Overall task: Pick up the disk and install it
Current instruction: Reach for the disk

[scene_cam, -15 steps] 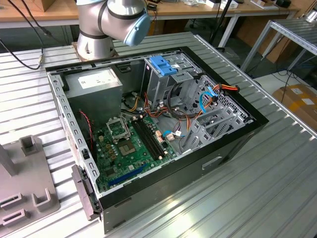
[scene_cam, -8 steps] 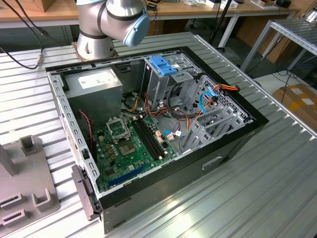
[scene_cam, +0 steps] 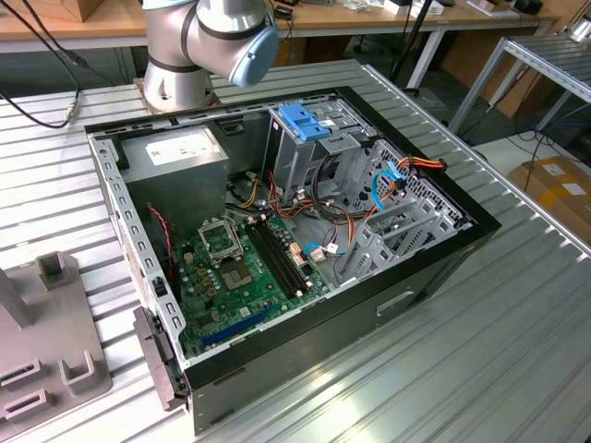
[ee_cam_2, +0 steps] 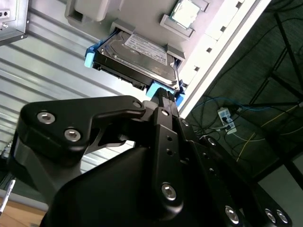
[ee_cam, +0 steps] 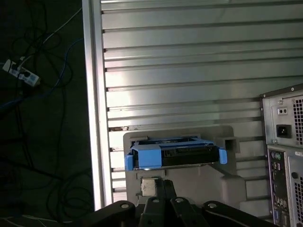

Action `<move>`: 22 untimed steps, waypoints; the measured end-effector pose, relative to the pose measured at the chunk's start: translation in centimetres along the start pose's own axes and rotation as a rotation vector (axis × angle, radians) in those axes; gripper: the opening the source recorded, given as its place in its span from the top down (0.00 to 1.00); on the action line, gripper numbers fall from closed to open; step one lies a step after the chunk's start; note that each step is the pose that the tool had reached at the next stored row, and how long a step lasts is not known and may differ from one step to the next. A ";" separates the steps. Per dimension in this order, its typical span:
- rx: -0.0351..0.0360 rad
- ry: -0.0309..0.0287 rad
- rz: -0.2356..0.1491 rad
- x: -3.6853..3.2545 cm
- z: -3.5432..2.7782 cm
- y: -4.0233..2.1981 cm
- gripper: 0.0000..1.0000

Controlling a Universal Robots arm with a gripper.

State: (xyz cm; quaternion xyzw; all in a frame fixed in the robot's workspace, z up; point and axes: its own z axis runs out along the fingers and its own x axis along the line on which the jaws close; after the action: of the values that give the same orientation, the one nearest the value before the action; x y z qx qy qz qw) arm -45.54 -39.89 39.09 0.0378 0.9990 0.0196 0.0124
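second wrist view: hand (ee_cam_2: 163, 96) at white-labelled disk (ee_cam_2: 138, 56), closed.

open computer case (scene_cam: 305, 346), green motherboard (scene_cam: 231, 277)

Shows open computer case (scene_cam: 277, 346) lying mid-table (scene_cam: 462, 369), blue-topped drive cage (scene_cam: 305, 120) inside, arm base (scene_cam: 175, 83) near the table's edge behind.

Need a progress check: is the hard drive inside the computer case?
Out: the hard drive sits in a grey holder on the slatted table, beside the computer case.
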 end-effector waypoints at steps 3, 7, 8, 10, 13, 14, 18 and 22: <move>0.0087 0.0071 0.000 -0.07 0.12 0.00 0.89; 0.0117 0.0331 0.001 -0.40 0.73 0.04 0.89; 0.0120 0.0381 0.001 -0.54 0.86 0.08 0.89; 0.0123 0.0414 0.001 -0.60 0.95 0.21 0.89; 0.0127 0.0456 0.001 -0.58 1.15 0.74 0.89; 0.0127 0.0465 0.001 -0.57 1.25 0.84 0.89; 0.0127 0.0473 0.001 -0.53 1.66 1.19 0.89; 0.0128 0.0474 0.001 -0.53 1.66 1.20 0.89</move>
State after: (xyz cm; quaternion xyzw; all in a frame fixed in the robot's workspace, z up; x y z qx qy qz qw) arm -44.88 -38.67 37.50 0.0380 0.9991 0.0141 -0.0115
